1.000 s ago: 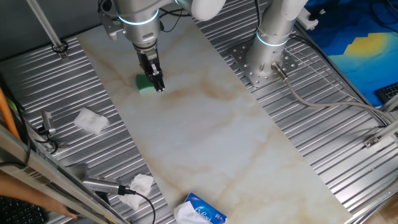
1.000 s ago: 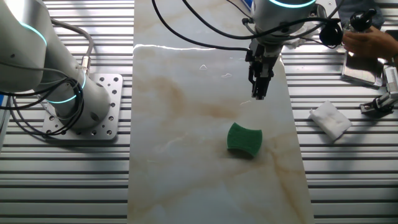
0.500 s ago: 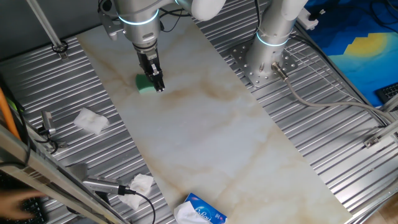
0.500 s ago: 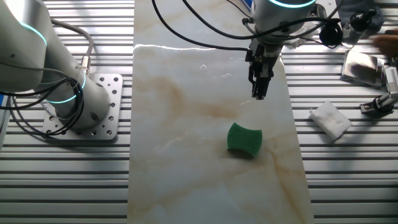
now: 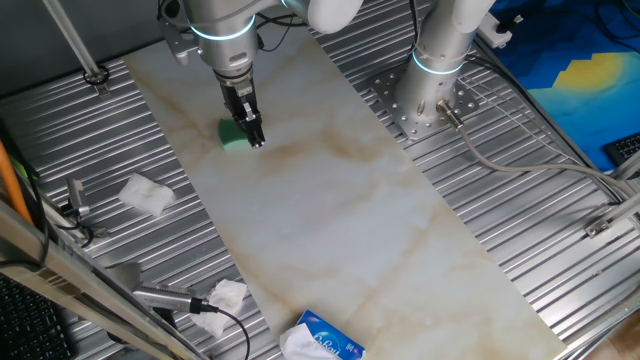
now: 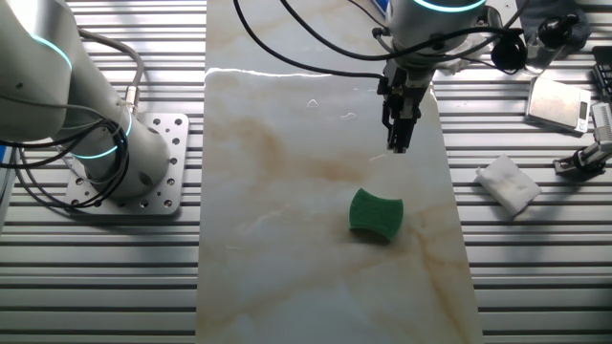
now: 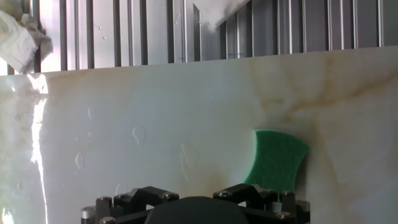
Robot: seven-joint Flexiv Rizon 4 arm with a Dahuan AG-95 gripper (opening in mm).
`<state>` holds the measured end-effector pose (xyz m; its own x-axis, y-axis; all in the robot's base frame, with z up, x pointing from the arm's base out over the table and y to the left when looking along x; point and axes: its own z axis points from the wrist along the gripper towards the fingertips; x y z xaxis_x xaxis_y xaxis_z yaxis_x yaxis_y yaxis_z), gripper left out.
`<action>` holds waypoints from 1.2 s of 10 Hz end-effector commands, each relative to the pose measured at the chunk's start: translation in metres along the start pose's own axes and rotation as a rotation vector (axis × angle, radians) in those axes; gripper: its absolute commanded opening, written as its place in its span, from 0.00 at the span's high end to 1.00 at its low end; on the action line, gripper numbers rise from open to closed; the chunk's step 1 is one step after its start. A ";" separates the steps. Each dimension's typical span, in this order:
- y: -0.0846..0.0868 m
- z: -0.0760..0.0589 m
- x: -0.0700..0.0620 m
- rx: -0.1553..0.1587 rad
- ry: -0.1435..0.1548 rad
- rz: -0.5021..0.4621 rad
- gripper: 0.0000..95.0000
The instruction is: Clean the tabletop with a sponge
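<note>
The green sponge (image 5: 233,134) lies loose on the marble-look tabletop (image 5: 330,210), near its far left end. My gripper (image 5: 257,141) hangs just beside the sponge, its tips above the slab. From the other side, the sponge (image 6: 376,213) rests flat on the tabletop (image 6: 287,191), and the gripper (image 6: 396,146) is a short way beyond it, apart from it. Its fingers look pressed together with nothing between them. In the hand view the sponge (image 7: 278,158) sits at the lower right on the wet tabletop (image 7: 155,106). The gripper's two open fingers show there too.
Crumpled tissues (image 5: 147,194) (image 5: 225,296) lie on the ribbed metal left of the slab. A blue-and-white tissue pack (image 5: 325,340) sits at its near end. A second arm's base (image 5: 425,100) stands right of the slab. Another tissue (image 6: 509,183) lies beside a clamp.
A person's hand at the top right of the other fixed view has drawn away. The gripper and the sponge have not moved.
</note>
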<state>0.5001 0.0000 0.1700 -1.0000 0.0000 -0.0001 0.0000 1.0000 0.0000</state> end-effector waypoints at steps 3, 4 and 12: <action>0.000 0.000 0.001 -0.061 -0.053 -0.223 1.00; 0.000 0.000 0.001 -0.061 -0.053 -0.220 1.00; 0.001 0.001 0.000 -0.046 -0.048 -0.204 1.00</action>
<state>0.4989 0.0002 0.1690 -0.9775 -0.2037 -0.0549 -0.2059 0.9778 0.0382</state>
